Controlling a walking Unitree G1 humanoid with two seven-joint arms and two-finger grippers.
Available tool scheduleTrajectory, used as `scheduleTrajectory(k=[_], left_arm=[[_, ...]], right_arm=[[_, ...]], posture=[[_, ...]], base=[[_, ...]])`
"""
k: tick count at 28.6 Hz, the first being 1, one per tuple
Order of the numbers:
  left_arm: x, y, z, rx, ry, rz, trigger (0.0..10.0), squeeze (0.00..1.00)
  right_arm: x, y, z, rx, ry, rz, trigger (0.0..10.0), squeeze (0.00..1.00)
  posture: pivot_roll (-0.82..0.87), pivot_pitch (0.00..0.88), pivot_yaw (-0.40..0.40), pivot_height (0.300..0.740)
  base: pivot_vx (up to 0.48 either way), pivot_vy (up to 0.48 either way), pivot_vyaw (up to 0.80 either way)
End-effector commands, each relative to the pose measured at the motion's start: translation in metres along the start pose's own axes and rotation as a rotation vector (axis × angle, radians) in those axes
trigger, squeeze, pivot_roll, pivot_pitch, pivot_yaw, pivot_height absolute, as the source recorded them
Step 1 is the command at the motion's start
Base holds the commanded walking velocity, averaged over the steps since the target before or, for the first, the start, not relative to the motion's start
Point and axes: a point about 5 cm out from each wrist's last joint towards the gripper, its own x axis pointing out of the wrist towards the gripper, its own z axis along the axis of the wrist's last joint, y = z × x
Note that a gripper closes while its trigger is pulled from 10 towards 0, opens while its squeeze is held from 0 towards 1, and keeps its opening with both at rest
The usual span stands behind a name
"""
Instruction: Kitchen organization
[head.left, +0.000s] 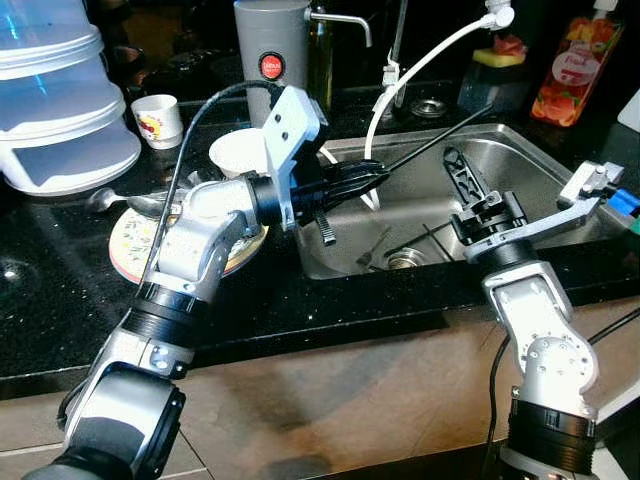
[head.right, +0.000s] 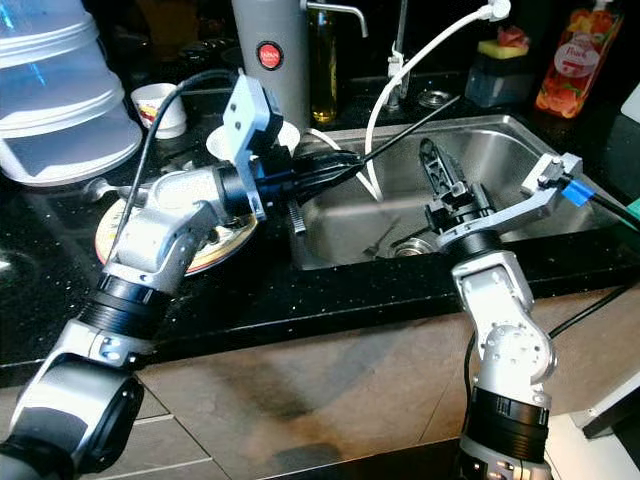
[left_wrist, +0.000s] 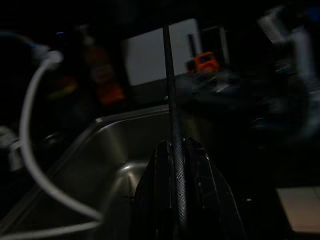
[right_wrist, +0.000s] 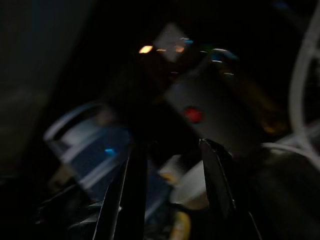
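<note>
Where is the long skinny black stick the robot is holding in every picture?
Left eye view: the black stick slants up from the left gripper over the sink.
Right eye view: the same stick slants over the sink, near the white hose.
Left wrist view: it runs straight up from between the fingers.
Right wrist view: too dark to tell.
Shared landmark: the white hose.

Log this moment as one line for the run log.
left gripper: shut on thin black rod over sink | right gripper: open, empty, above sink | patterned plate, white cup on counter
</note>
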Motion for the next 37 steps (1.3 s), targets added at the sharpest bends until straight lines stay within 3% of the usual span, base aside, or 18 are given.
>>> scheduleTrajectory(k=[1, 11, 18, 33, 34, 35, 37], left_arm=[[-0.003, 0.001, -0.003, -0.007, 0.006, 0.047, 10.0, 0.0], [-0.008, -0.008, 0.0, -0.074, -0.051, 0.118, 10.0, 0.0], [-0.002, -0.025, 0.002, -0.103, -0.077, 0.093, 10.0, 0.0], [-0.005, -0.039, 0.001, -0.128, -0.052, 0.077, 10.0, 0.0], [-0.005, -0.039, 0.0, -0.129, -0.05, 0.078, 10.0, 0.0], [-0.004, -0.039, -0.001, -0.131, -0.048, 0.081, 10.0, 0.0], [-0.004, -0.039, -0.001, -0.131, -0.047, 0.088, 10.0, 0.0]], right_arm=[[0.003, 0.013, 0.002, 0.016, 0.004, 0.083, 10.0, 0.0], [0.004, 0.029, -0.007, 0.053, 0.061, 0.181, 10.0, 0.0], [0.005, 0.027, -0.013, 0.094, 0.079, 0.178, 10.0, 0.0], [0.012, 0.017, -0.013, 0.09, 0.084, 0.137, 10.0, 0.0], [0.013, 0.016, -0.013, 0.09, 0.083, 0.133, 0.6, 0.0], [0.013, 0.016, -0.013, 0.09, 0.083, 0.134, 0.0, 0.0], [0.013, 0.017, -0.013, 0.086, 0.085, 0.138, 0.0, 0.0]], posture=[[-0.02, 0.0, -0.001, 0.74], [-0.01, 0.0, -0.022, 0.74], [0.03, 0.0, -0.05, 0.74], [0.05, 0.0, -0.065, 0.74], [0.04, 0.0, -0.065, 0.74], [0.04, 0.0, -0.067, 0.74], [0.04, 0.0, -0.067, 0.74]], base=[[0.0, 0.0, 0.0], [0.0, 0.0, 0.0], [0.0, 0.0, 0.0], [0.0, 0.0, 0.0], [0.0, 0.0, 0.0], [0.0, 0.0, 0.0], [0.0, 0.0, 0.0]])
